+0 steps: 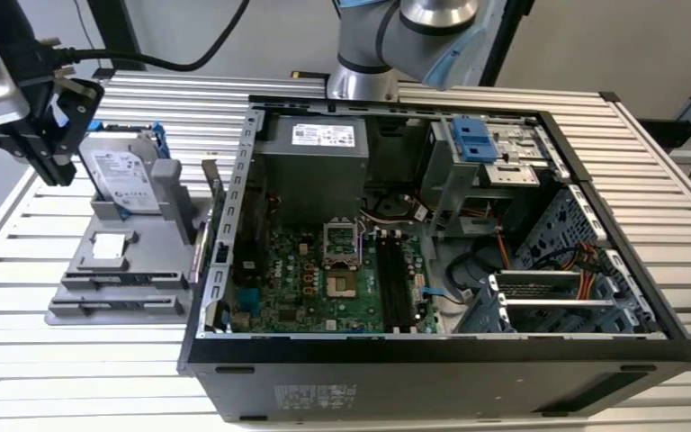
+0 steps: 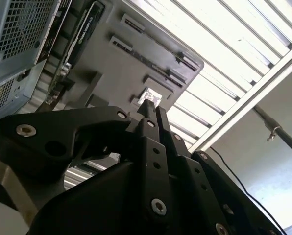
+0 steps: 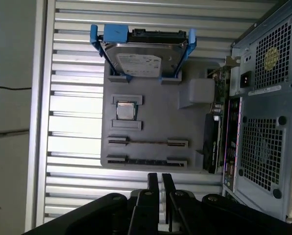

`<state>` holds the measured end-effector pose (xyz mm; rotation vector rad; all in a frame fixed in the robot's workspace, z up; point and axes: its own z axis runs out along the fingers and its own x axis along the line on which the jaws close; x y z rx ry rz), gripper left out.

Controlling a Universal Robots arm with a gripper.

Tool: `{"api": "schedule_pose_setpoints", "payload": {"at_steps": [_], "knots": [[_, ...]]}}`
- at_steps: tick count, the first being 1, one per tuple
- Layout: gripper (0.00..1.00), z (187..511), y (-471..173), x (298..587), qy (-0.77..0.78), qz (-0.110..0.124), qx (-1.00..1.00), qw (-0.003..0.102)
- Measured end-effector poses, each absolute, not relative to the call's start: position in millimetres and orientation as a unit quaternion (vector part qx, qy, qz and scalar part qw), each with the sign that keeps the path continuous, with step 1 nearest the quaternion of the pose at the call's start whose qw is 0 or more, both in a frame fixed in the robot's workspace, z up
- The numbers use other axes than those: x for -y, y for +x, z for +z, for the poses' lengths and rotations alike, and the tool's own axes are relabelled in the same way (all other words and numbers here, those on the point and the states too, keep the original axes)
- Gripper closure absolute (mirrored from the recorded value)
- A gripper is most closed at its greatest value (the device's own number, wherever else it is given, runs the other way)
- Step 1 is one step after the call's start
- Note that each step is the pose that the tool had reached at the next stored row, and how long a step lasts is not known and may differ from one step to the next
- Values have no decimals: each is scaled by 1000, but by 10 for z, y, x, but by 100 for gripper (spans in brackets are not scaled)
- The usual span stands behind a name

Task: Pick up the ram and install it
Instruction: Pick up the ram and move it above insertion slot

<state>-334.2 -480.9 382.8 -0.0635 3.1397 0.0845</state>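
The ram [image 3: 148, 142] is a thin dark stick standing on edge in a slot of the grey holder [image 3: 156, 98], which lies on the slatted table beside the open computer case [image 1: 442, 351]. A second thin stick [image 3: 148, 160] stands in the holder slot beside it. In the first wrist view my gripper [image 3: 159, 183] hangs above the table just off the holder's edge nearest those slots, its fingers [image 3: 153, 182] close together with nothing between them. The exterior view shows the gripper [image 1: 58, 166] high at that view's left, above the holder [image 1: 118, 270]. The motherboard's long black slots [image 1: 396, 279] lie inside the case.
A silver hard drive with blue rails [image 3: 142, 54] stands at the holder's far end, and a small square chip [image 3: 125, 110] sits mid-holder. An expansion card [image 3: 212, 142] stands between holder and case wall. Inside the case are a power supply [image 1: 316, 148] and cables [image 1: 502, 261].
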Motion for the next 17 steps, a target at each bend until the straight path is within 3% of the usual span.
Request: {"api": "schedule_pose_setpoints", "payload": {"at_steps": [17], "knots": [[100, 3828, -3341, 4809, -169, 25, -985, -3]]}}
